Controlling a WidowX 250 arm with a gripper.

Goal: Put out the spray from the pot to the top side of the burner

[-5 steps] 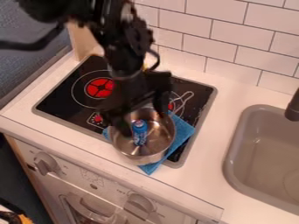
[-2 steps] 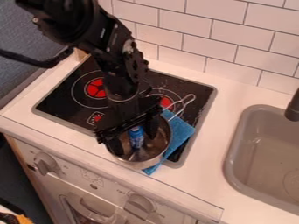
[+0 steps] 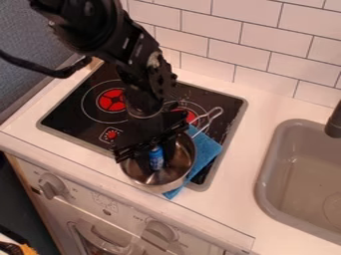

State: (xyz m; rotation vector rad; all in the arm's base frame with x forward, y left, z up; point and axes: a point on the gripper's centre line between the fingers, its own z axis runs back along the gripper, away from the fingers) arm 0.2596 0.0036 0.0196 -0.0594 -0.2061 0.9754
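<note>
"So how far along are we?"

"At the first grasp, I'd judge. The black two-finger gripper point(image 3: 157, 161) reaches down inside the round, shiny steel pot point(image 3: 154, 188), one finger on each side of the small blue cylindrical spray can point(image 3: 156, 158). It looks clamped on the can, both fingers close against it."

"And what's left?"

"Most of the job: lifting the can clear of the rim, carrying it over the black glass cooktop point(image 3: 70, 117), then setting it down and letting go on the top side. (Which spot 'top side' means, I'd take to be somewhere towards the white tiled wall point(image 3: 269, 60).) The can is in the pot, so nothing has been delivered."

"How does the can look?"

"Mostly bright blue, with paler markings lower down. It's slim, and it seems to stand roughly upright, though the gripper hides part of it, so I can't vouch for its exact tilt."

"Anything around it?"

"The pot's bare inner wall curves around it. Beneath the pot lies a bright blue folded cloth point(image 3: 208, 148), and behind it, on the cooktop, there's a looped metal wire handle point(image 3: 209, 118)."
</note>
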